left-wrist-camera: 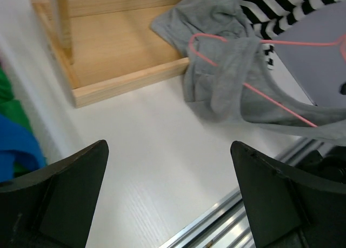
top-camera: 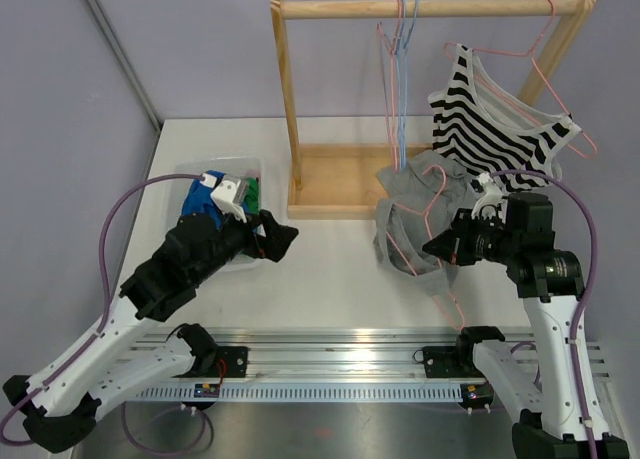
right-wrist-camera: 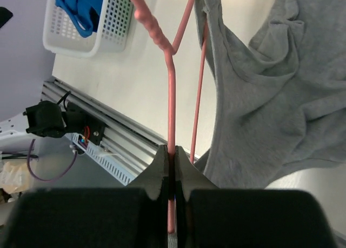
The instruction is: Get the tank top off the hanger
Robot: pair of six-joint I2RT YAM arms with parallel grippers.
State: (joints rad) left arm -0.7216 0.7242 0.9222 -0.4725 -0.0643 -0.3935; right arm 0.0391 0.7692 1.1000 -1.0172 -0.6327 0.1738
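A grey tank top (top-camera: 405,214) hangs crumpled on a pink wire hanger (top-camera: 453,304), its upper part lying over the corner of the wooden rack base. My right gripper (top-camera: 437,247) is shut on the hanger. In the right wrist view the jaws (right-wrist-camera: 172,151) pinch the hanger's straight wire (right-wrist-camera: 171,96), with the grey tank top (right-wrist-camera: 259,96) draped to the right. My left gripper (top-camera: 285,234) stands open over bare table, left of the garment. Its wrist view shows the wide-apart fingers (left-wrist-camera: 168,145) holding nothing, the tank top (left-wrist-camera: 221,80) and hanger (left-wrist-camera: 281,105) beyond.
A wooden clothes rack (top-camera: 430,7) stands at the back on its tray base (top-camera: 335,179). On it hang a striped top (top-camera: 495,129) on a pink hanger and empty hangers (top-camera: 398,59). A white basket (top-camera: 225,163) of clothes sits left. An aluminium rail (top-camera: 340,364) runs along the near edge.
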